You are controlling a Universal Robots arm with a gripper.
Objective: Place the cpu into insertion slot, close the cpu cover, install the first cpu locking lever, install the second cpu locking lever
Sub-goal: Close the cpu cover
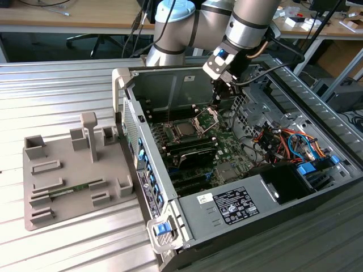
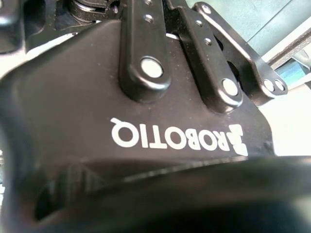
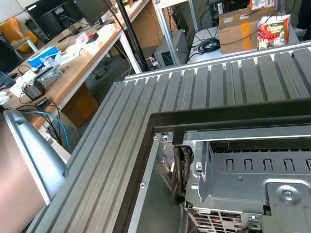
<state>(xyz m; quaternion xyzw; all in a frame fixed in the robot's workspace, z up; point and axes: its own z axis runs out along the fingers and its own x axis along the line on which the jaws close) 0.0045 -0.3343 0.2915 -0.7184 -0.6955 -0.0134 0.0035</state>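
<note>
The tool (image 1: 217,105) hangs at the end of the arm (image 1: 249,22), inside the open computer case (image 1: 170,85). The tool is closed. Its tip is right at the top of the cpu cover (image 1: 207,119), and I cannot tell if the two touch. The cpu cover is a thin silver frame, and it stands up at a tilt, not shut.

The cpu (image 1: 184,131) lies flat in the insertion slot (image 1: 173,137), with its shiny top facing up. It sits just beside the cover, on the exterior view's left of the tool and a little nearer.

A green board (image 1: 227,148) lies around the slot. Long black slots (image 1: 195,154) lie just nearer than the cpu. A grey box (image 1: 235,205) with a white label sits at the near end of the case. Red, blue and orange wires (image 1: 286,141) bunch up on the exterior view's right.

The case rests on a ribbed metal surface (image 1: 57,96). A grey holder (image 1: 68,170) with blocks sits on the surface, on the exterior view's left of the case.

In the first wrist view, the ribbed surface (image 3: 194,97) runs past the case's dark edge (image 3: 218,119), with a wooden desk (image 3: 73,53) far off.
</note>
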